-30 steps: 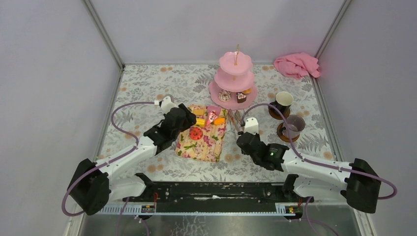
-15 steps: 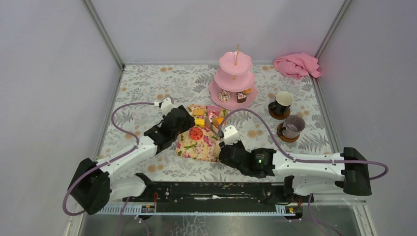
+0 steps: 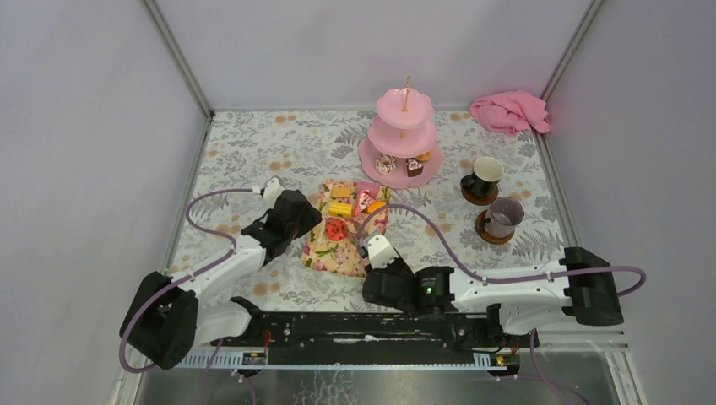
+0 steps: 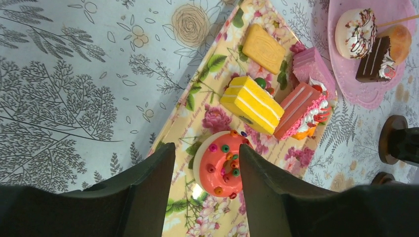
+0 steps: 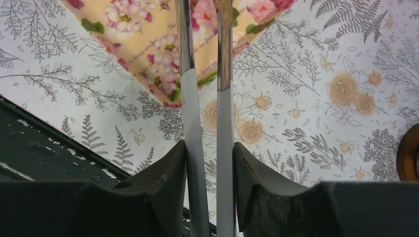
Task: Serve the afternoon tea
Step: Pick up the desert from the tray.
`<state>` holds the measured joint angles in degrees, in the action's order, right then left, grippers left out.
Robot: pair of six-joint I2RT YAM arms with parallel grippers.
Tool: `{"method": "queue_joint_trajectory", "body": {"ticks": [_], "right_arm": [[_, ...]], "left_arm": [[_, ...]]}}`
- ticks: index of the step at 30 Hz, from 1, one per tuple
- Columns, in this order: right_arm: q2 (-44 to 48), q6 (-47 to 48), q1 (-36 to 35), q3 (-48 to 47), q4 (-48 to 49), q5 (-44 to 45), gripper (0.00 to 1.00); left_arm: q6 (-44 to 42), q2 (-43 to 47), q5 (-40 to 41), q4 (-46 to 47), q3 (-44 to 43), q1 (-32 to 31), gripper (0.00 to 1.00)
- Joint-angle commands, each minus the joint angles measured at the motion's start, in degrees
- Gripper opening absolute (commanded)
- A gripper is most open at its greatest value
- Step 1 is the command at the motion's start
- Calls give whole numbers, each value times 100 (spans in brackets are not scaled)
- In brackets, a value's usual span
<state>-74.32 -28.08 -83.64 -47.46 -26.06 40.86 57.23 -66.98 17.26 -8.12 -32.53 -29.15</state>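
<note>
Left wrist view has the left gripper (image 4: 206,150) spread over the red cake (image 4: 221,168) on the floral tray (image 4: 197,101) (the pink stand (image 4: 368,94) sits well apart); an off-centre close could skid the cake aside. The right gripper (image 5: 207,148) pinches metal tongs (image 5: 189,94), whose tips run out of frame, so any load is unseen.

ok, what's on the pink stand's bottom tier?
A drizzled white donut, a chocolate slice, an orange bun. The pink stand's upper tiers cover the rear of that tier.
</note>
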Motion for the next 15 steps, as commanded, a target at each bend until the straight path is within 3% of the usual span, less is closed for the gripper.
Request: {"method": "queue_joint_trajectory", "body": {"ticks": [1, 15], "right_arm": [[-139, -181, -201, -309, 35, 157, 42], [-214, -377, -708, -328, -245, 430, 44]], "left_arm": [[104, -107, -259, 325, 55, 83, 57], [95, -530, -489, 398, 26, 111, 51]]}}
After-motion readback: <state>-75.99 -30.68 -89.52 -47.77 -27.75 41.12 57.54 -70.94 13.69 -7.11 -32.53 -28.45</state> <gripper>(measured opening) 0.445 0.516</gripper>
